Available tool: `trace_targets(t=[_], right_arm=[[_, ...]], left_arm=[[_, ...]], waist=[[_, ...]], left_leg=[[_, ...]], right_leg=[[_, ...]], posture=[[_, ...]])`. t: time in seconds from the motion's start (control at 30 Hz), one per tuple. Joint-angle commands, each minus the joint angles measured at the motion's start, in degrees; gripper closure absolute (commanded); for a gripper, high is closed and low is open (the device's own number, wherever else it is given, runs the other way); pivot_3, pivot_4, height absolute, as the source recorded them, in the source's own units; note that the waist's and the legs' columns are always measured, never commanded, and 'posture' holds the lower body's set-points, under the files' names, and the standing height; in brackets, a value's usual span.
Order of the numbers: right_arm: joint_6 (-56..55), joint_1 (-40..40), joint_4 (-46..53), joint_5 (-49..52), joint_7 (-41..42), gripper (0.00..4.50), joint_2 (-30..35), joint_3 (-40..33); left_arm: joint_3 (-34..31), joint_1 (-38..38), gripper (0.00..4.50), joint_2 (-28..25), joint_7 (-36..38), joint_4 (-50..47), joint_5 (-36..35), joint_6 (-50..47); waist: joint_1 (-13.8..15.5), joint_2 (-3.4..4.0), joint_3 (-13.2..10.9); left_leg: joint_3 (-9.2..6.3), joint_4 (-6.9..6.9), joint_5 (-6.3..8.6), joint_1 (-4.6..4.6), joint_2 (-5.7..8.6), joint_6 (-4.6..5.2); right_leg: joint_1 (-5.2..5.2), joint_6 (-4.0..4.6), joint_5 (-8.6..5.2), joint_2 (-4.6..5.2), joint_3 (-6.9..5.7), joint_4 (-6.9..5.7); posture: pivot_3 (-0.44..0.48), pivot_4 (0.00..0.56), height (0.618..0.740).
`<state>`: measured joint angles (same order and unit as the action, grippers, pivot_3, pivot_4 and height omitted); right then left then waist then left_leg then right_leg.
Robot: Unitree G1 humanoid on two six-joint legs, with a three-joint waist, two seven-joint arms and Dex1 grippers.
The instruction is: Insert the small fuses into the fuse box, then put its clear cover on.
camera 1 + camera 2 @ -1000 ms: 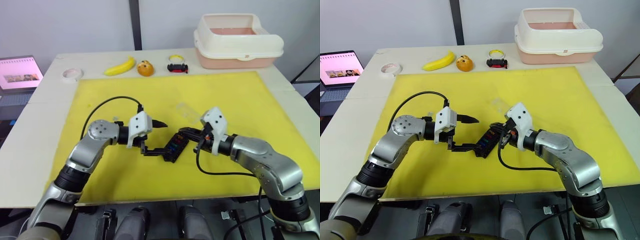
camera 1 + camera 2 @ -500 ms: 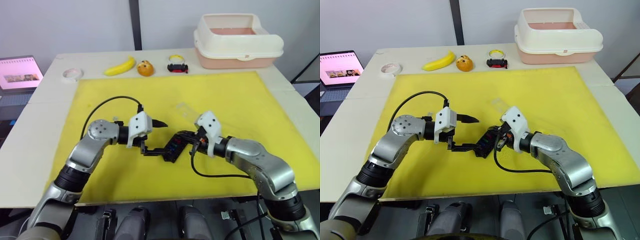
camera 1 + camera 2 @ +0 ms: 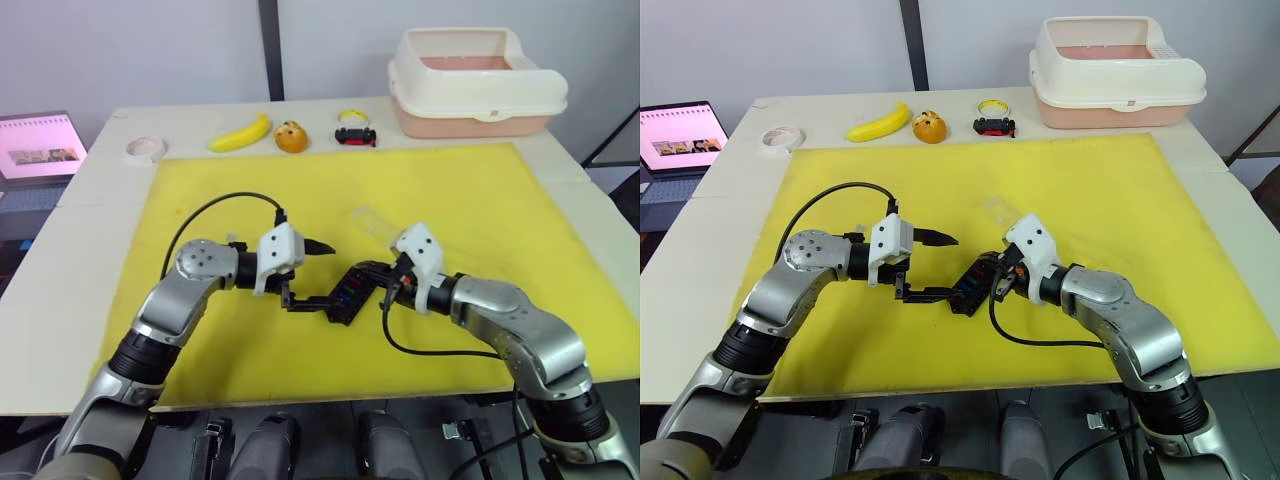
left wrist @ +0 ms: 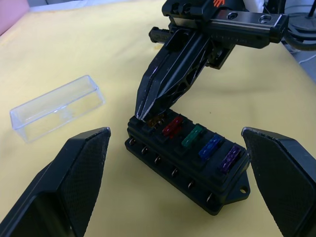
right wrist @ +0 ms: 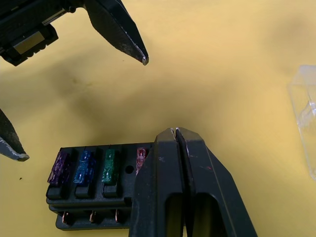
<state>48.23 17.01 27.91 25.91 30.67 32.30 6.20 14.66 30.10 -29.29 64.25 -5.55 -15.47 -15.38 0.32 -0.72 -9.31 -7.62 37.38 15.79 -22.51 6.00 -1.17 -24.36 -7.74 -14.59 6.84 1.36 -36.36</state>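
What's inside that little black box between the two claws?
The fuse box holds fuses in a row: purple, blue, green, red, then brown under the shut right gripper. Anything beneath that tip is hidden.

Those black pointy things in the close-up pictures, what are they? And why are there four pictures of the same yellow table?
They are the robot's pincers, its hands. Two pictures come from cameras in its head, looking down over both arms. The other two come from little cameras on its wrists, so you see the fingers up close.

The right pincer has its fingers pressed together, pushing a brownish fuse into the fuse box, a black block on the yellow mat. Red, green, blue and purple fuses already sit in a row. The left pincer is open, with its lower finger reaching to the box.

The clear cover lies beside the box, not on yet.

At the far edge are a banana, a small orange toy, a toy car, a tape roll and a pale tub.
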Motion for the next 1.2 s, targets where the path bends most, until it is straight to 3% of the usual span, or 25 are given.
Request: trace_targets(t=[0.03, 0.6, 0.73, 0.97, 1.07, 1.2], right_arm=[[2.9, -0.5, -1.6, -1.6, -0.9, 4.44, 0.8, 1.5], [3.0, -0.4, 1.1, -1.0, -0.5, 4.44, 1.1, -0.9], [3.3, 1.0, 5.5, 2.2, -0.5, 4.44, 1.1, -5.9], [8.8, -0.6, 8.1, 12.9, 5.4, 4.44, 9.4, -22.1], [10.0, -3.0, 5.7, 15.2, 8.7, 3.66, 14.2, -28.1], [6.2, -9.1, 0.3, 11.9, 13.4, 1.63, 21.3, -33.1]], left_arm=[[-0.7, 1.5, 0.00, 0.0, 0.2, -0.5, -0.1, 1.0], [-0.7, 1.5, 0.00, 0.5, -0.1, 1.3, 0.2, 2.5], [-2.9, -0.4, 0.00, -0.2, -0.8, 1.0, -0.7, 3.1], [-13.6, -10.5, 0.00, -6.5, -2.8, -6.8, -8.9, -6.2], [-21.1, -16.7, 0.00, -10.7, -4.4, -10.2, -13.6, -12.5], [-34.6, -26.7, 0.00, -16.6, -5.2, -7.7, -17.6, -18.6]], waist=[[0.0, 0.00, 0.0], [0.3, 0.00, 0.1], [0.2, 0.00, 0.1], [0.0, 0.01, 0.1], [0.0, 0.01, 0.1], [0.1, 0.02, 0.1]], left_leg=[[0.00, 0.00, 0.00, 0.01, 0.00, 0.00], [-0.03, 0.05, 0.00, 0.05, 0.02, 0.00], [-0.02, 0.04, 0.00, 0.04, 0.02, 0.00], [-0.02, -0.05, 0.01, 0.04, -0.03, 0.02], [-0.02, -0.06, 0.06, 0.04, -0.03, 0.11], [0.00, -0.07, 0.15, 0.04, -0.04, 0.27]], right_leg=[[0.01, 0.00, 0.00, 0.00, 0.00, 0.00], [0.11, 0.00, 0.00, 0.00, -0.01, 0.00], [0.09, 0.00, 0.00, 0.00, 0.00, 0.00], [0.02, 0.00, 0.00, -0.01, 0.01, 0.01], [0.03, 0.00, 0.00, -0.01, 0.01, 0.01], [0.03, 0.00, 0.00, -0.01, 0.01, 0.02]], posture=[[0.000, 0.150, 0.740], [0.000, 0.150, 0.740], [0.000, 0.150, 0.740], [0.000, 0.150, 0.740], [0.000, 0.150, 0.740], [0.000, 0.150, 0.740]])
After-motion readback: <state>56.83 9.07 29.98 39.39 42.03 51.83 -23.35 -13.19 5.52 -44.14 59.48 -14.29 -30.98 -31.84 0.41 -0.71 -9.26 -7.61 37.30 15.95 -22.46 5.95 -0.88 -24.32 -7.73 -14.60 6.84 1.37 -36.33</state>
